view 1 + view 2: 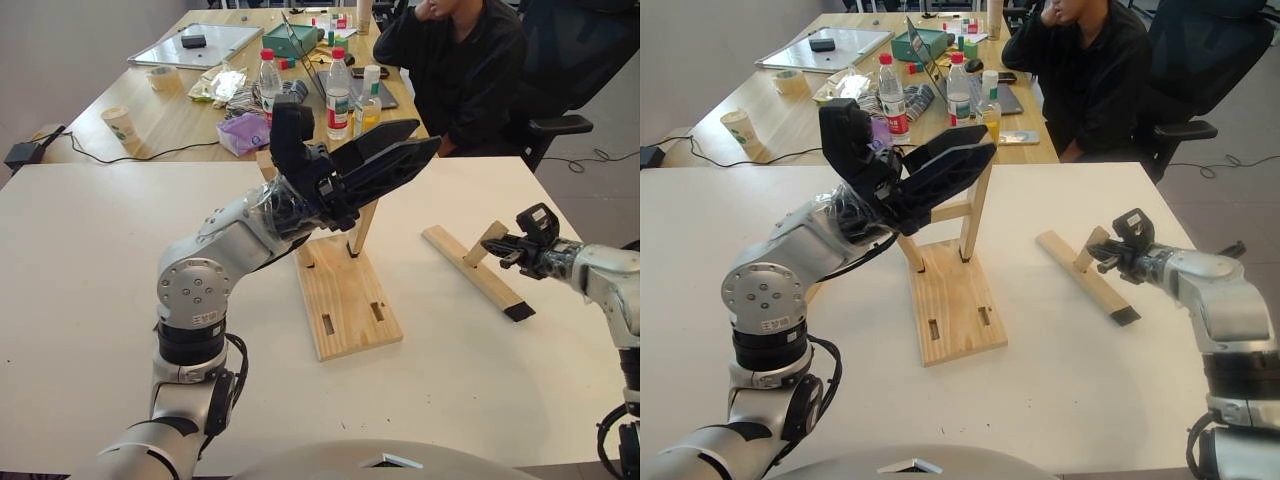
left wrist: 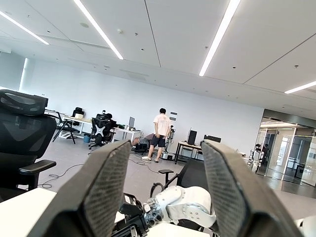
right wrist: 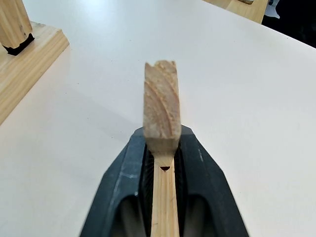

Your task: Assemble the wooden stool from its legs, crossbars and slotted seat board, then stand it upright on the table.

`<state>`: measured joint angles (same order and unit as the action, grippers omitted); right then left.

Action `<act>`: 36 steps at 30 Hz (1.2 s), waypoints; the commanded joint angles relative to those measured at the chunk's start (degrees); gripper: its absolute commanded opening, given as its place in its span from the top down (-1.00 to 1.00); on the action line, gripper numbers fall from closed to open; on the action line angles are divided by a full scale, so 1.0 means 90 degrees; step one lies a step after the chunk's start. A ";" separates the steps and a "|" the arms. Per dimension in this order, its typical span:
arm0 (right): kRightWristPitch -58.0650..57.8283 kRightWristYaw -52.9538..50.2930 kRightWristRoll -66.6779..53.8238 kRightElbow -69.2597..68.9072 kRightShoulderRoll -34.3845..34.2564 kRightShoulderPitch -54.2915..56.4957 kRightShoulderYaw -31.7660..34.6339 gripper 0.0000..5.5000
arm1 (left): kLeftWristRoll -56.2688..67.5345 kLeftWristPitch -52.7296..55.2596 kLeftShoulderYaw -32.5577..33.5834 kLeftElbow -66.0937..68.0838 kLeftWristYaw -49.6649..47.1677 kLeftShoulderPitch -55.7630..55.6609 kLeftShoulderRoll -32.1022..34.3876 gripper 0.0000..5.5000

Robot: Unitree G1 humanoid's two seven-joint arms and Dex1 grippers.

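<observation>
Black left pincer [image 1: 990, 140] screens the legs [image 1: 973, 212], bottles [image 1: 959, 90] beyond.

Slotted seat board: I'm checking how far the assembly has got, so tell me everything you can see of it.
The slotted seat board is a pale wooden rectangle lying flat on the white table. Two legs stand in its far end, joined by a crossbar; two slots near its close end are empty. The left hand is above it, apart from the board.
</observation>
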<state>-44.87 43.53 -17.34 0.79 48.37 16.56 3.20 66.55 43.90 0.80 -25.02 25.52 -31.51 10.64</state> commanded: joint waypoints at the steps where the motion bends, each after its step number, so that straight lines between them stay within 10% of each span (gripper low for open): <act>1: -0.0355 0.0495 0.0237 0.0835 0.0099 0.0128 -0.0720 0.86 | -0.0024 -0.0047 -0.0037 -0.0035 -0.0038 0.0014 -0.0023 0.06; 36: -0.0346 0.0500 -0.0440 -0.0614 -0.0265 -0.1247 -0.1005 0.86 | -0.0863 -0.0420 -0.0536 0.1318 0.0291 -0.0719 -0.0545 0.06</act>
<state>-44.96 47.21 -20.77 -6.81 49.89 13.15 -1.22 61.64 41.63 -2.80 -16.98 27.40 -34.82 7.02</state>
